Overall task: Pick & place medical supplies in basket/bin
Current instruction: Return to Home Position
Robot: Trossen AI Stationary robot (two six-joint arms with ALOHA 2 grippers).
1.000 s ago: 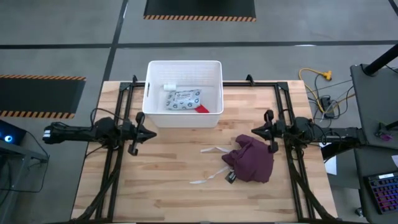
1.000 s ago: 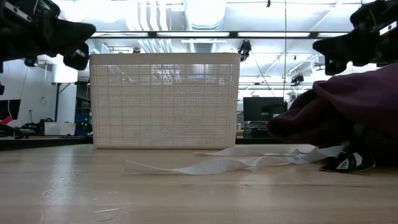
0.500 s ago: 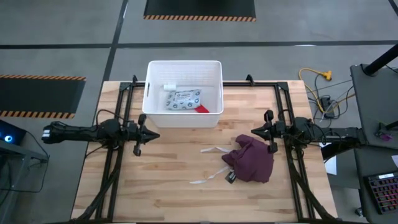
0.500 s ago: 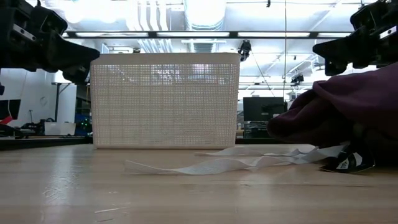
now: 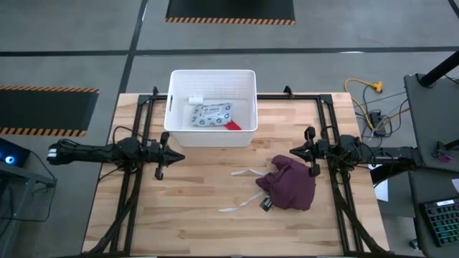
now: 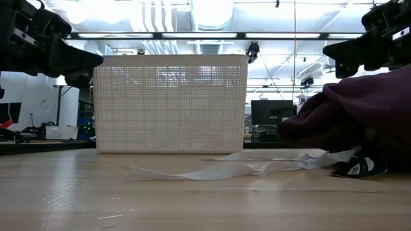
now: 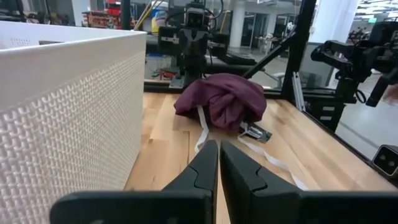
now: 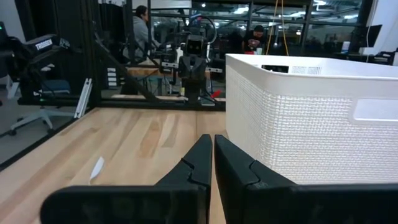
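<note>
The white ribbed bin stands on the table's far middle. Inside it lie a short white cylinder, a grey-green dotted packet and a red roll. The small white round piece is not to be seen. My left gripper hovers shut, just off the bin's near left corner, and its wrist view shows the fingers closed beside the bin wall. My right gripper waits shut at the table's right, its closed fingers pointing toward the bin.
A crumpled maroon cloth bag lies on the table's right half, under my right gripper. Its white straps trail toward the table's middle and near side. A black frame runs along both table sides. People stand in the room beyond the table.
My left gripper has sunk lower and shifted a little toward the table's near edge, and is still moving slowly. It has stayed shut. The right arm and all the items have kept their places.
</note>
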